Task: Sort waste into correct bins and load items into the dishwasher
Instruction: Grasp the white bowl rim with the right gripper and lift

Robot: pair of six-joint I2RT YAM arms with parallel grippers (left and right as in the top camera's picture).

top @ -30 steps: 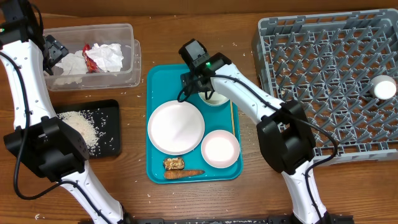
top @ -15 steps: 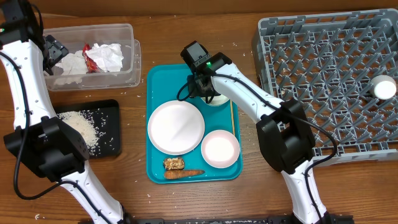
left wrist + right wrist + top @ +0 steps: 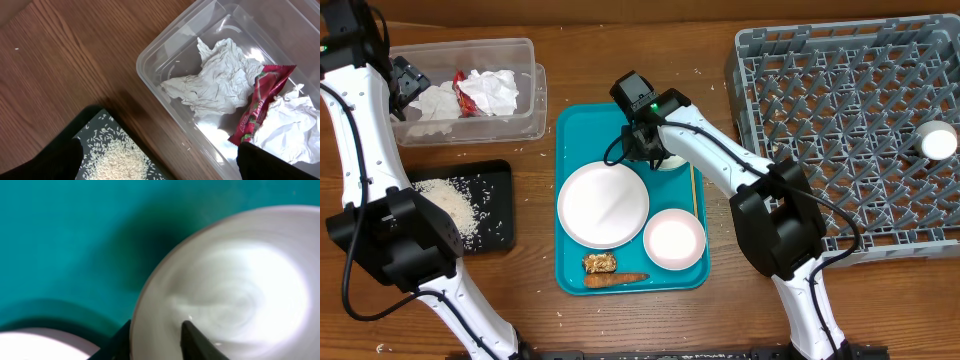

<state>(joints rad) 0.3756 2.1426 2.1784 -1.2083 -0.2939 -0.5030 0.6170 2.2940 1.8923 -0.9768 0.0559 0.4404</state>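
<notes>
I record a lab test bench: wooden surface [image 3: 620,320], commercial dish rack [image 3: 850,130] right of my right pincer [image 3: 648,148].

A wooden desk [image 3: 620,320], brown with a visible grain, carries everything. Around the middle of it, a little nearer its left edge than its right, lies a teal serving tray [image 3: 580,140], its long sides running from the far edge toward the near edge. A thin pale stick [image 3: 695,190] lies flat inside the tray along its right rim.
</notes>
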